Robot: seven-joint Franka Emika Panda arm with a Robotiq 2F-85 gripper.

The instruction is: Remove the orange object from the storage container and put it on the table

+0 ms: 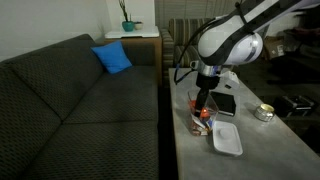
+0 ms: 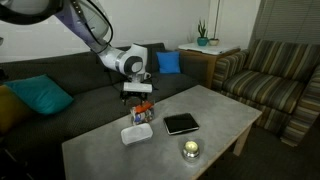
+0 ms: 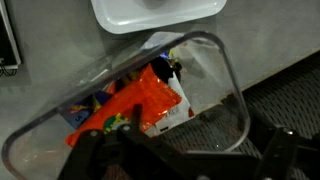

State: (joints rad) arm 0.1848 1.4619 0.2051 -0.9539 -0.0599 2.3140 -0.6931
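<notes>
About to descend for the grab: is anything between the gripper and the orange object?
Nothing visible does. The storage container has no lid on, and the orange object lies exposed below the open gripper; small items crowd its left edge.

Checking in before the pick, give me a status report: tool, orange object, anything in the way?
Tool open, above the storage container. Orange object inside it, not gripped. White tray beside the box, not blocking.
</notes>
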